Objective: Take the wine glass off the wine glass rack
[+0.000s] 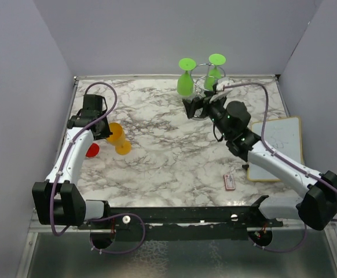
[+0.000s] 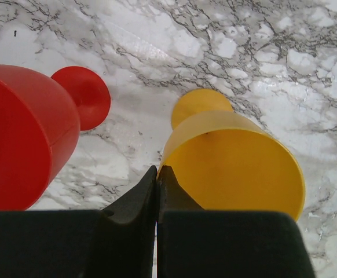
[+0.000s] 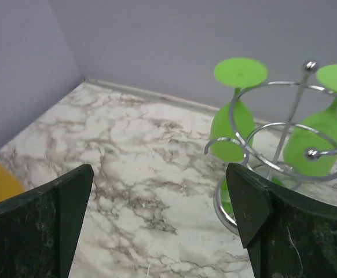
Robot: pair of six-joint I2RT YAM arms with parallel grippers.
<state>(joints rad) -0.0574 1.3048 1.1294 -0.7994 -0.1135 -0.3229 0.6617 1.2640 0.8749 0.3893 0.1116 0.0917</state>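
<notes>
Left gripper (image 2: 157, 171): clenched. The two fingers pinch the rim of the yellow glass between them. It sits well to the left of the wine glass rack (image 1: 205, 70) and nearer my bases.

Red glass (image 2: 24, 133): stands upright on the marble table (image 1: 168, 150), far left of the rack, foot pointing away from my left wrist camera.

Yellow glass (image 2: 238, 168): stands upright just right of the red one and apart from it, so it is closer to the rack. Its open mouth faces my left fingers.

Right gripper (image 3: 160, 171): released, with the fingers spread wide and only bare table between them. It hovers just in front of the rack and slightly left of it, touching neither wire nor glass.

Rack: upright at the far edge of the table, round base down, looped wire arms at the top.

Left green wine glass (image 3: 232, 124): hangs upside down from a left-hand loop of the rack – foot up, bowl down.

Right green wine glass (image 3: 316, 145): hangs the same way on the right-hand side of the rack – partly behind the wires.

Whiteboard (image 1: 278, 147): flat on the table, right of the rack and nearer my bases
</notes>
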